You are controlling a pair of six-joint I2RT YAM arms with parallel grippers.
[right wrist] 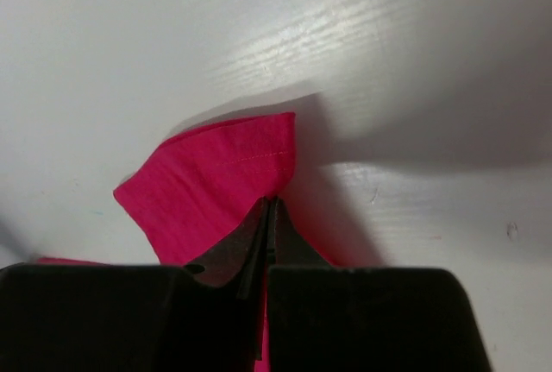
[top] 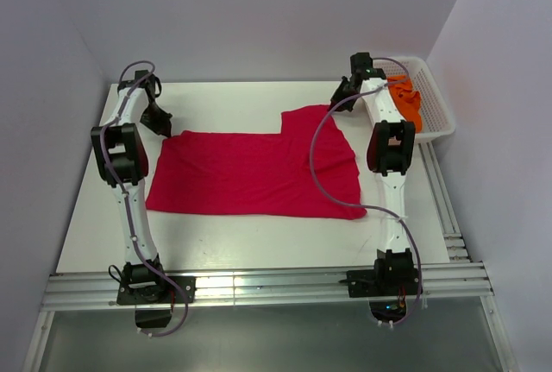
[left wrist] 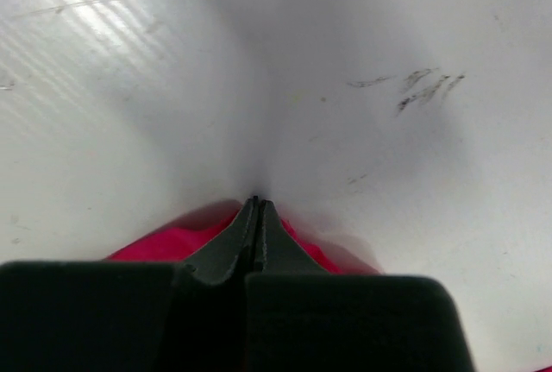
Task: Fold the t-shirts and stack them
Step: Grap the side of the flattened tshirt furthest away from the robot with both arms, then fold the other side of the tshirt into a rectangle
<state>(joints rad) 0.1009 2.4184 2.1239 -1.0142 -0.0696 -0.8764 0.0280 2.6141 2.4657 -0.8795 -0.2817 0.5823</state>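
The crimson red t-shirt [top: 250,173] lies spread flat across the middle of the table. My left gripper [top: 164,125] is at its far left corner. In the left wrist view the jaws [left wrist: 257,204] are pressed together, with red cloth [left wrist: 172,242] showing on both sides of them. My right gripper [top: 340,101] is at the shirt's far right corner. In the right wrist view it [right wrist: 269,204] is shut on the hemmed edge of the red cloth [right wrist: 207,182], which stands slightly off the table. The bright orange t-shirt [top: 405,101] lies crumpled in the basket.
A white plastic mesh basket [top: 438,109] stands at the back right corner, just right of the right arm. White walls close in the table on the left, back and right. A metal rail [top: 259,286] runs along the near edge by the arm bases.
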